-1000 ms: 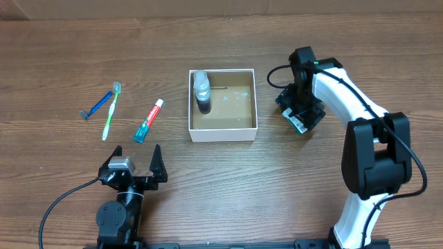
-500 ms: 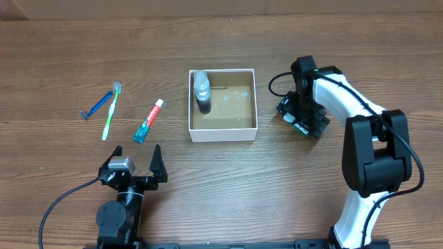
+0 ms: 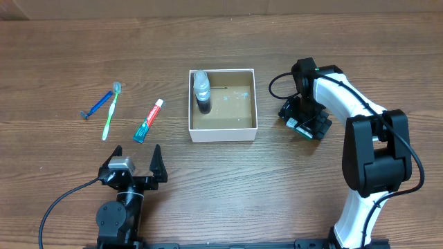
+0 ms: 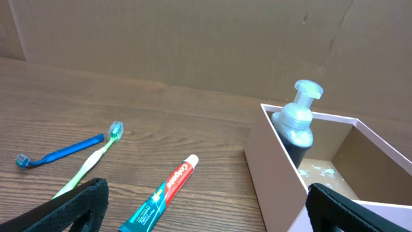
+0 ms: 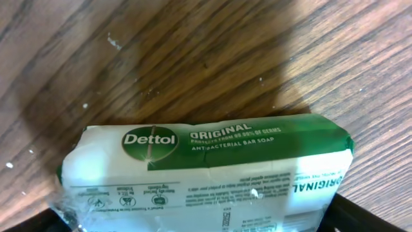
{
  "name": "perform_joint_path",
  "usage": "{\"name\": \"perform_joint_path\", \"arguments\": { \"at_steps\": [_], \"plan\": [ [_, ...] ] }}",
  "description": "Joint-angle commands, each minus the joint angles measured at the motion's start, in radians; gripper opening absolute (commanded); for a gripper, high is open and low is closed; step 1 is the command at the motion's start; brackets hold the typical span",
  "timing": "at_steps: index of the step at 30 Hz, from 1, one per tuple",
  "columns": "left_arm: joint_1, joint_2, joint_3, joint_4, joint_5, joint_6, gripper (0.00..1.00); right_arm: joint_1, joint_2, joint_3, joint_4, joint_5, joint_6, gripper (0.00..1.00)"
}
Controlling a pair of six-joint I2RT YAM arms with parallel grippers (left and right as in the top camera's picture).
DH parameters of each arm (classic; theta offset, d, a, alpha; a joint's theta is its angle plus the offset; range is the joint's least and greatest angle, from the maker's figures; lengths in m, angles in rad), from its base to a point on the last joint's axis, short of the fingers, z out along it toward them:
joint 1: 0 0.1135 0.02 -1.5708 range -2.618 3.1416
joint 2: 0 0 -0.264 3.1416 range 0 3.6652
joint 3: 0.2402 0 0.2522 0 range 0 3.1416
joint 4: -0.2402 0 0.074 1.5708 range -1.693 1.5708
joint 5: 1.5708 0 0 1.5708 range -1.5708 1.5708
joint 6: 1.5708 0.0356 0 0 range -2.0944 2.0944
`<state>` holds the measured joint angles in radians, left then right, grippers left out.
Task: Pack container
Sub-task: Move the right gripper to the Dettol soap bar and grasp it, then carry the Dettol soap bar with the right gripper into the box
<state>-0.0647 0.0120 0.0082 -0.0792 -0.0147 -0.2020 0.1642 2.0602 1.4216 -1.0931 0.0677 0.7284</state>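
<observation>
The container is a square white-walled box with a brown floor at the table's middle. A grey-capped dark bottle stands in its left part. Both also show in the left wrist view, the container and the bottle. My right gripper is just right of the container, low over the table, open around a green-and-white Dettol soap bar that fills the space between its fingers. My left gripper is open and empty near the front edge, with its fingers wide apart.
A red-and-teal toothpaste tube, a green toothbrush and a blue razor lie left of the container. The left wrist view shows the tube, the toothbrush and the razor. A cardboard wall stands behind the table.
My right gripper has shifted slightly toward the front and right with the soap bar and turned a little. The left arm has not moved.
</observation>
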Motion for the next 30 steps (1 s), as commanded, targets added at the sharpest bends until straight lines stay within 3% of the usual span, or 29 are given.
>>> {"name": "perform_joint_path", "arguments": {
  "at_steps": [1, 6, 17, 30],
  "plan": [
    [0.006, -0.008, -0.003, 0.002, 0.007, 0.020, 1.00, -0.003, 0.021, 0.039, -0.021, 0.023, -0.064, 0.87],
    [0.006, -0.008, -0.003, 0.002, 0.007, 0.020, 1.00, -0.003, -0.006, 0.101, -0.066, 0.049, -0.085, 0.82],
    [0.006, -0.008, -0.003, 0.002, 0.007, 0.020, 1.00, -0.003, -0.142, 0.259, -0.146, 0.063, -0.156, 0.83],
    [0.006, -0.008, -0.003, 0.002, 0.007, 0.020, 1.00, 0.057, -0.346, 0.381, -0.084, -0.292, -0.292, 0.83]
  ]
}}
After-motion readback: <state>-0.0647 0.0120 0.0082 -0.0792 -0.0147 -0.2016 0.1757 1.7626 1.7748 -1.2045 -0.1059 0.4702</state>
